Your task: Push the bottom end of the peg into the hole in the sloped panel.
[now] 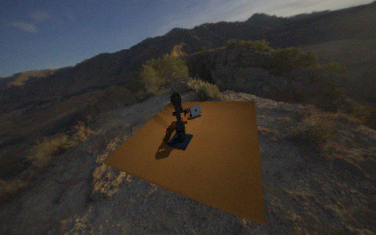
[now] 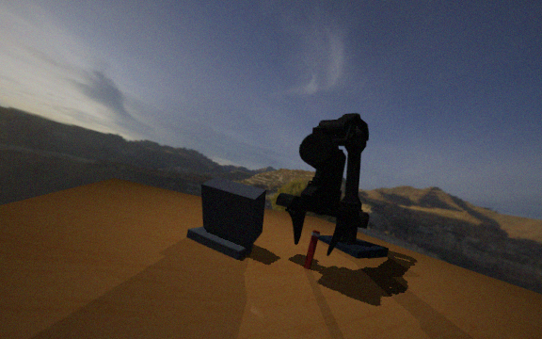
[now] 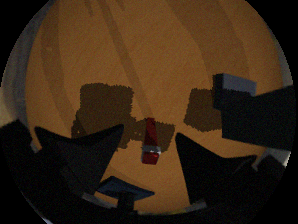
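Note:
A red peg [image 1: 182, 119] [image 2: 310, 254] [image 3: 151, 131] with a pale band near its top stands upright on the table. My gripper [image 2: 312, 249] [image 3: 150, 132] points down and is open. Its fingers stand on either side of the peg's upper part, with gaps on both sides in the wrist view. The sloped panel [image 1: 192, 113] shows its pale face with one small dark hole [image 1: 195, 110] in the top view. The exterior view shows the panel block [image 2: 232, 207] from behind, hiding the hole. Part of the block [image 3: 240, 83] is at the right in the wrist view. The shape of the hole is too small to tell.
The orange-brown table [image 1: 227, 156] [image 2: 135, 282] [image 3: 165, 60] carries the arm's blue base plate [image 1: 188, 138] [image 2: 367, 250] [image 3: 125, 187]. The panel block stands a short way from the peg, beyond one finger. Dark arm shadows lie around the peg.

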You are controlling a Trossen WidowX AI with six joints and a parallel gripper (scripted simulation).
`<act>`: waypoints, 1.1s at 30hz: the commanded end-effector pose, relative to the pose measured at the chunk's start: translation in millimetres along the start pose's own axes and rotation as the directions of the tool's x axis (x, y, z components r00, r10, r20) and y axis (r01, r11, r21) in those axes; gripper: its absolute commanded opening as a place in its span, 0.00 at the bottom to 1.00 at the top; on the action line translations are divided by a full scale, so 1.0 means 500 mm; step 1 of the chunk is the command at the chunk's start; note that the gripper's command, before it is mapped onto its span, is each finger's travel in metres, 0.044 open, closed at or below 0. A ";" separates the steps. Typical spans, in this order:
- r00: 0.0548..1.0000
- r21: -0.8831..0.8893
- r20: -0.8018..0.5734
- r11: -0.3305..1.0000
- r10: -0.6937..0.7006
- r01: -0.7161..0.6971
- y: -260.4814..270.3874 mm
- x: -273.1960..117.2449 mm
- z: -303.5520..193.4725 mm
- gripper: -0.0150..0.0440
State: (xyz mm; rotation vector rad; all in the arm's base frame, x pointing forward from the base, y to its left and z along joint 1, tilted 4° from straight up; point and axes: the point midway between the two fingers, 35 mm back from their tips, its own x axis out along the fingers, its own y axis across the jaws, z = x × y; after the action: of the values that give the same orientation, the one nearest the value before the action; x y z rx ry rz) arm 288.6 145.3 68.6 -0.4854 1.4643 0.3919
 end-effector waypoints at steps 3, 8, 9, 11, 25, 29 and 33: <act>1.000 0.000 0.001 1.000 0.001 -0.001 0.000 0.000 0.000 0.56; 1.000 0.000 0.001 1.000 0.001 -0.001 0.000 0.000 0.000 0.33; 1.000 0.000 0.001 1.000 0.001 -0.001 0.000 0.000 0.000 0.29; 1.000 0.000 0.001 1.000 0.001 -0.001 0.000 0.000 0.000 0.27; 1.000 -0.001 -0.001 1.000 0.000 0.000 0.000 -0.039 0.005 0.25; 1.000 -0.001 -0.003 1.000 0.000 0.000 0.000 -0.069 0.006 0.25; 1.000 -0.002 -0.004 1.000 -0.001 0.001 0.001 -0.098 0.007 0.25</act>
State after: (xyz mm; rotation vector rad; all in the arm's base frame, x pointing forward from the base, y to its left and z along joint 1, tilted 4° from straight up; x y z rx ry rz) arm 287.0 148.1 103.5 -0.4911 1.4738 0.3956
